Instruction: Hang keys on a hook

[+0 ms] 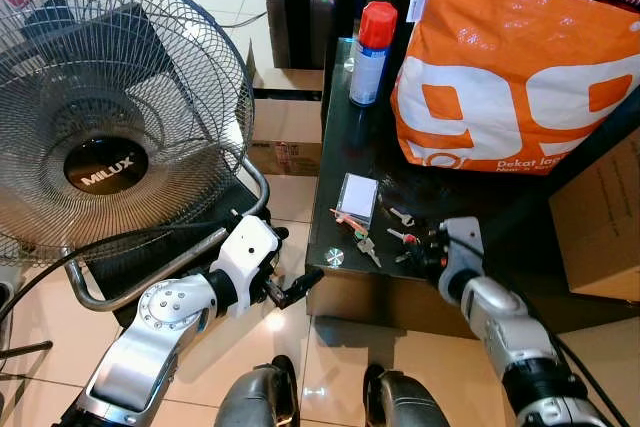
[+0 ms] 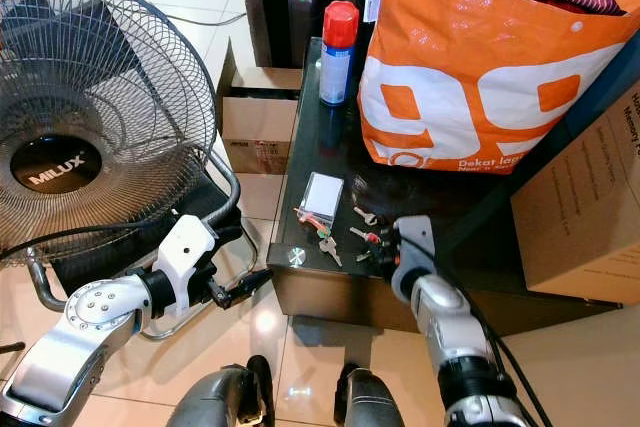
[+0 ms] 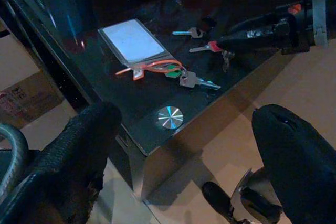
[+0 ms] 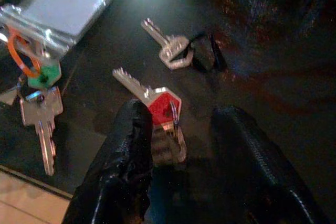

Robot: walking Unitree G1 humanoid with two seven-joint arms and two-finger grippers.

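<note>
Three sets of keys lie on the dark glass table [image 1: 345,137]. A red-capped bunch [image 4: 163,106] sits between the fingers of my right gripper [image 4: 176,124], which is open and low over the table [image 1: 425,247]. Just beyond lies a silver key with a black fob [image 4: 170,51]. A green-capped bunch on an orange ring [image 1: 362,242] rests beside a white card holder [image 1: 357,197]. My left gripper [image 1: 300,287] hangs open off the table's front left corner, its fingers [image 3: 79,145] spread wide and empty.
A big standing fan [image 1: 100,117] fills the left. An orange shopping bag [image 1: 510,77] and a red-capped spray can [image 1: 370,52] stand at the table's back. Cardboard boxes sit at the right [image 1: 600,227] and behind the fan [image 1: 285,137]. A round metal disc [image 3: 170,117] marks the table corner.
</note>
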